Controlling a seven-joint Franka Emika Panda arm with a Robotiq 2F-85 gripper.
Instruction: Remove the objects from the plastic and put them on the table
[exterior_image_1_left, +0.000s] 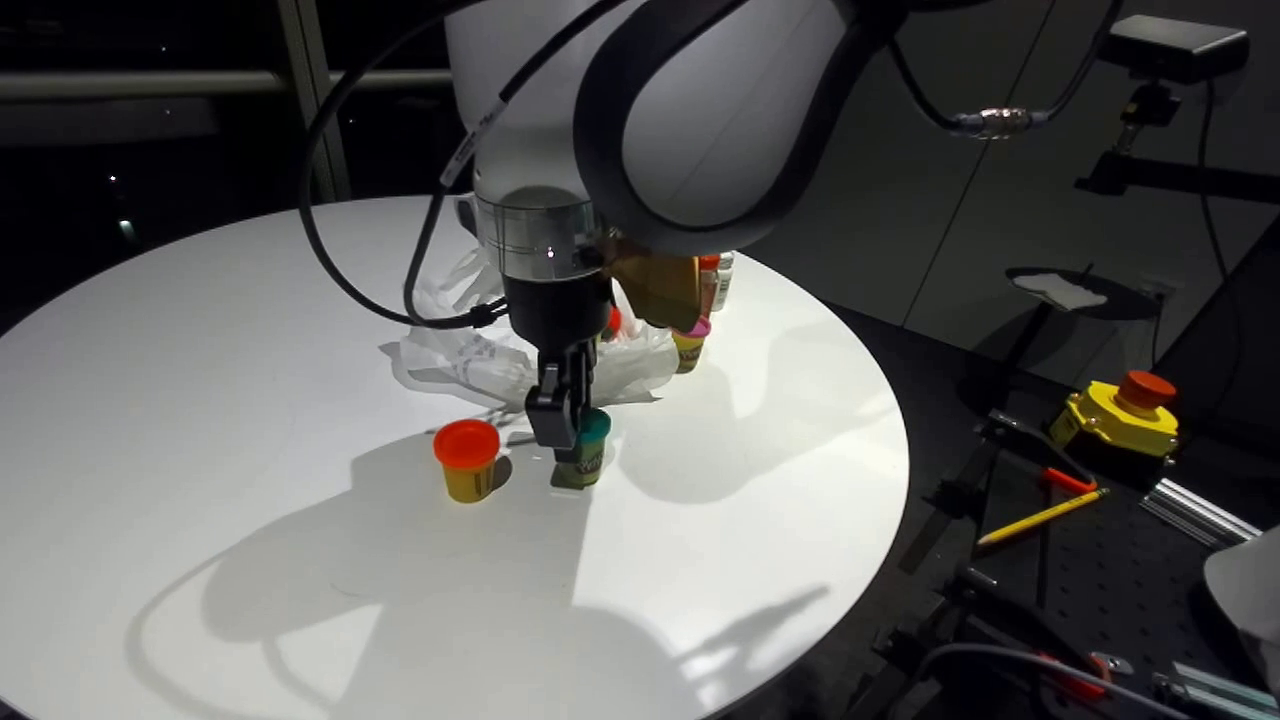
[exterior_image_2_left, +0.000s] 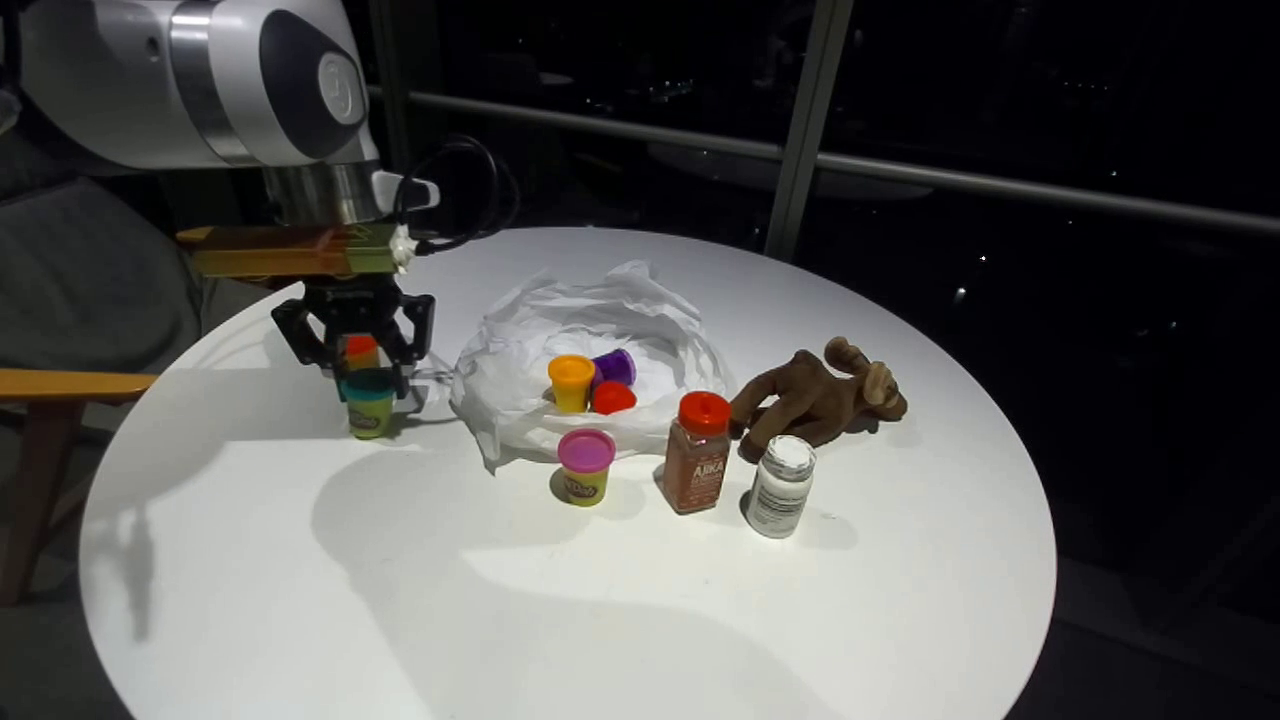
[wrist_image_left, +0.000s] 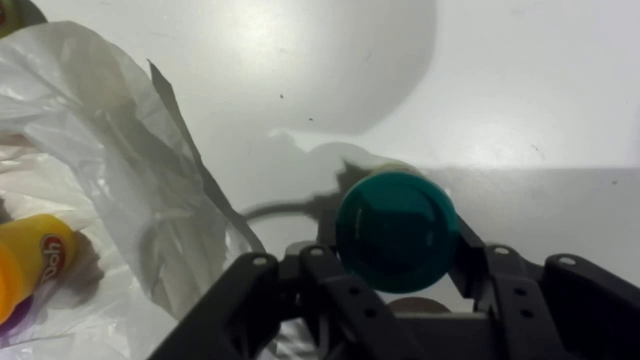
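My end effector (exterior_image_2_left: 370, 388) grips the teal-lidded tub (wrist_image_left: 397, 232) between the plastic bag (exterior_image_2_left: 495, 375) and the surface (exterior_image_2_left: 115, 520) edge; I'd call pink-lidded tub (exterior_image_2_left: 585, 468), red-orange-lidded tub (exterior_image_1_left: 467, 462) and plush (exterior_image_2_left: 815, 398) done, with orange tub (exterior_image_2_left: 571, 384), purple tub (exterior_image_2_left: 616, 367), red piece (exterior_image_2_left: 613, 398) left bagged.

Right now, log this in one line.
gripper: closed on teal-lidded tub | bag: holds orange tub, purple tub, red item | task: unfinished
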